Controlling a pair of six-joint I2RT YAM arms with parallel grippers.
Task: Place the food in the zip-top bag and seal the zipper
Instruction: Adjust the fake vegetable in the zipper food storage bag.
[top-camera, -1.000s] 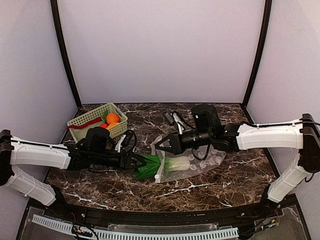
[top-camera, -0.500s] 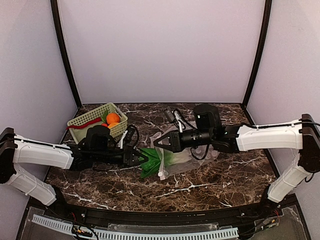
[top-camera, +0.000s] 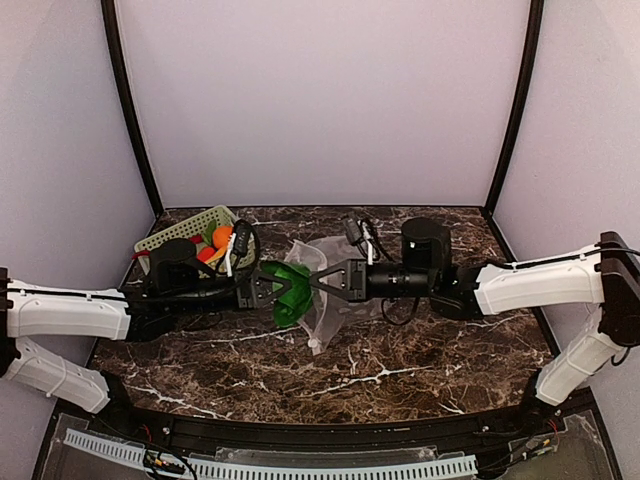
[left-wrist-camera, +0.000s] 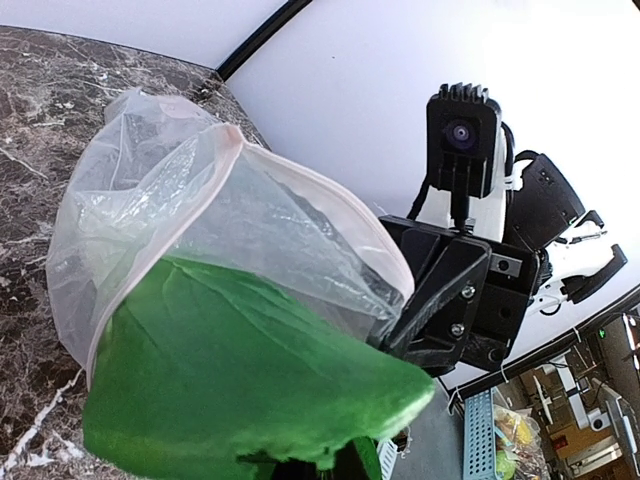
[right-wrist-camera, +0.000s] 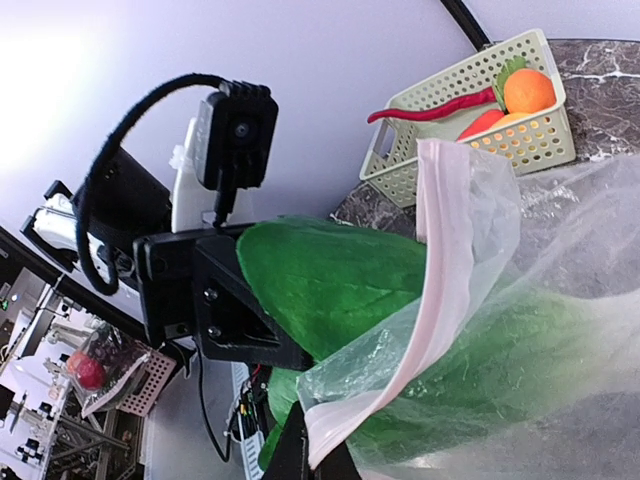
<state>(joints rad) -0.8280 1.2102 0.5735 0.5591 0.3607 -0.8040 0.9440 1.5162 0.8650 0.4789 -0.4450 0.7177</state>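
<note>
The zip-top bag (top-camera: 322, 300) hangs above the table, its mouth facing left. My right gripper (top-camera: 320, 281) is shut on the bag's rim, and the pink zipper strip (right-wrist-camera: 448, 262) runs up from its fingertips (right-wrist-camera: 305, 452). The green leaf of the bok choy (top-camera: 285, 296) sticks out of the mouth, the rest inside the clear bag (left-wrist-camera: 190, 215). My left gripper (top-camera: 264, 290) is shut on that leaf (left-wrist-camera: 230, 385); its fingers are almost hidden under it in the left wrist view. More food, a red chili (right-wrist-camera: 432, 107) and an orange fruit (right-wrist-camera: 527, 90), lies in the basket.
The pale green lattice basket (top-camera: 172, 236) stands at the back left, just behind my left arm (top-camera: 70, 312). The two grippers face each other closely at mid-table. The right arm (top-camera: 530, 285) stretches in from the right wall. Dark marble table (top-camera: 400, 365) lies below.
My left gripper has shut on the bok choy leaf. It has risen and moved back and slightly left, lifting the bag and bok choy off the table.
</note>
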